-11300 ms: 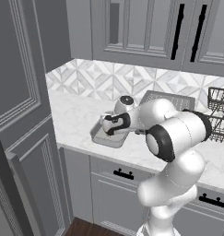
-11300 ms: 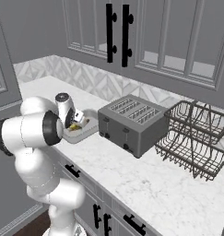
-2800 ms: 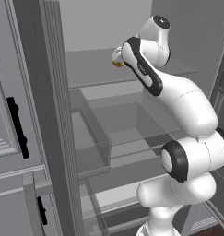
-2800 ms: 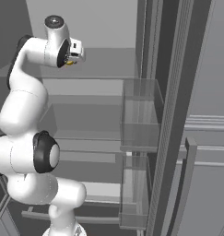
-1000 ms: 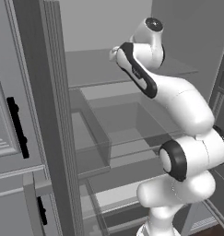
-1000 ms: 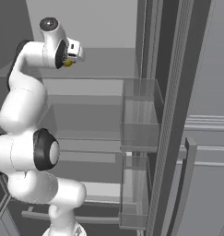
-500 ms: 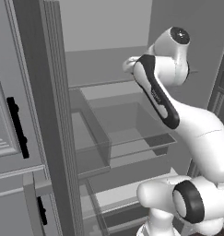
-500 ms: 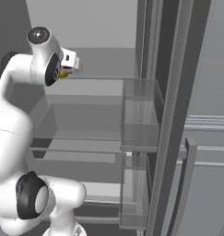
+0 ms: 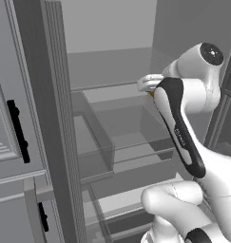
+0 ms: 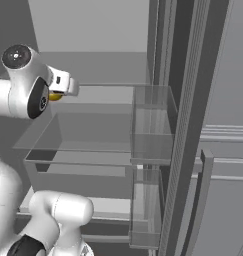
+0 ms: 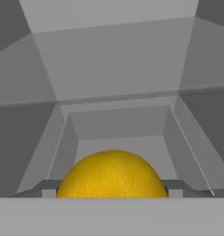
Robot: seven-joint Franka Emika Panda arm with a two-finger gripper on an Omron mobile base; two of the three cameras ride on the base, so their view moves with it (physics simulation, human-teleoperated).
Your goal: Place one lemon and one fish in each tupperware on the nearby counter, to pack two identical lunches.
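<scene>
A bright-yellow lemon (image 11: 112,175) sits between my two dark fingertips (image 11: 44,186) in the hand view, and my gripper (image 11: 112,190) is shut on it. From the left base view, the gripper (image 9: 149,87) hangs in front of the upper fridge shelf, with a sliver of the lemon (image 9: 150,94) under the white hand. The right base view shows the lemon (image 10: 55,96) tucked under the hand beside the gripper (image 10: 60,92). The fish, the tupperware and the counter are out of view.
I face an open grey fridge with glass shelves (image 9: 112,88) and a clear drawer (image 10: 78,145). Clear door bins (image 10: 150,125) hang at the right. A grey cabinet door with a black handle (image 9: 17,130) stands at the left.
The arm has swung back and down from the upper shelf, carrying the lemon closer to the base. The grip has not changed.
</scene>
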